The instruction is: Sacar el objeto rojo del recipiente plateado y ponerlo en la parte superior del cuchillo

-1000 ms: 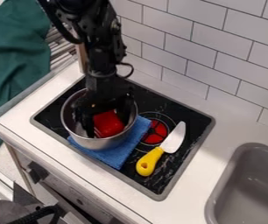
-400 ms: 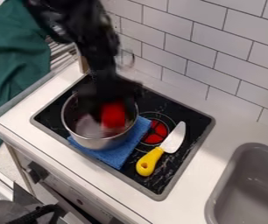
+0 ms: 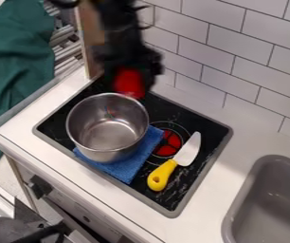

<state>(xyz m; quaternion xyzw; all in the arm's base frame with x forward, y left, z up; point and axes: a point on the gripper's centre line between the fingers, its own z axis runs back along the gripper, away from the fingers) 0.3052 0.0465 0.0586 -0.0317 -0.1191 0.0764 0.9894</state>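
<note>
So, in the camera view the first half of the job can pretty much be ticked off: the red object (image 3: 130, 83) is held up out of the silver pot (image 3: 100, 153), past its back rim, near the stovetop's far corner. As far as can be made out through the blur, it's pinched by the black gripper (image 3: 131, 75), which is closed on it. What's left is the placing part: the red thing has to be carried across to the knife (image 3: 188, 149) and set down on top. The knife is laid along the right-hand edge of the stovetop (image 3: 207, 130), with its yellow handle (image 3: 161, 175) pointed toward the near corner and its blade toward the right corner, so some sideways travel will be needed before anything's lowered. As for containers, the pot is parked upright by the left corner, partly on the blue cloth (image 3: 135, 159), and only bare shiny metal can be seen inside. The grey sink (image 3: 277, 209) is set into the counter past that right-hand edge, and it isn't needed for this. The blade's pretty narrow, so a tip-off could easily be caused by a sloppy release.
</note>
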